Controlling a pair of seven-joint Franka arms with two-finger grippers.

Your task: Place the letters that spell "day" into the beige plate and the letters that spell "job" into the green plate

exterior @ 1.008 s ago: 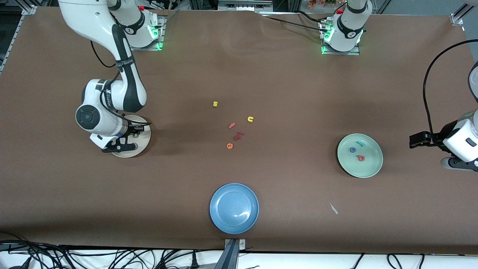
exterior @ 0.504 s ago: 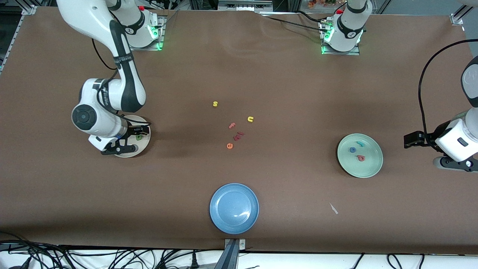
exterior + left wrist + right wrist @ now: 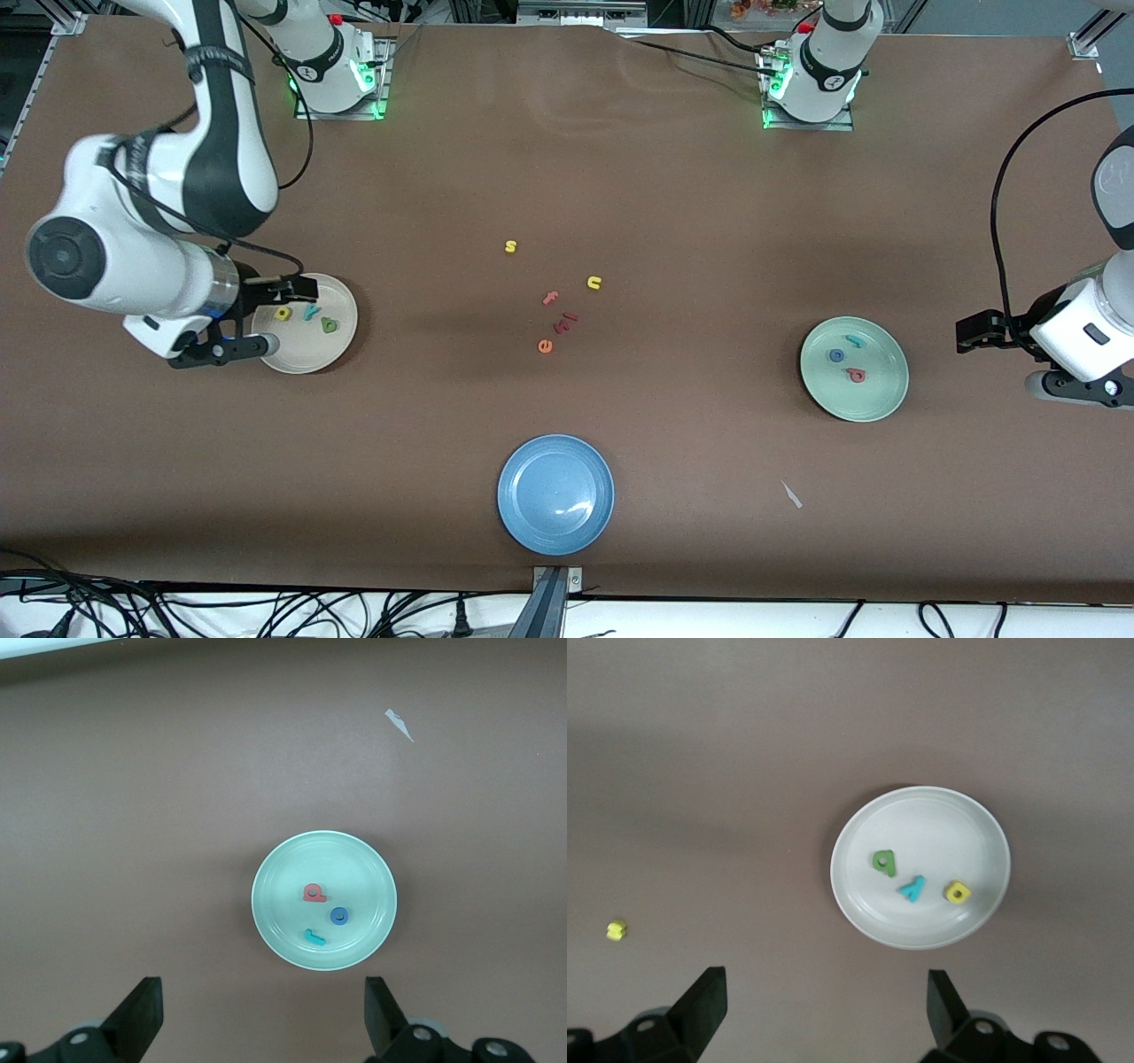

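Note:
The beige plate holds a yellow looped letter, a teal "y" and a dark green loop-and-stem letter. My right gripper hangs open and empty over that plate's edge. In the green plate lie a teal "j", a blue "o" and a pinkish-red loop-and-stem letter. My left gripper waits open and empty above the table beside the green plate.
A blue plate sits empty near the front camera. Loose letters lie mid-table: yellow "s", yellow "u", pink "f", red pieces, orange "e". A white scrap lies near the green plate.
My right gripper opened, left the dark green letter in the beige plate, then rose and drew back toward its end of the table. The left arm barely shifted.

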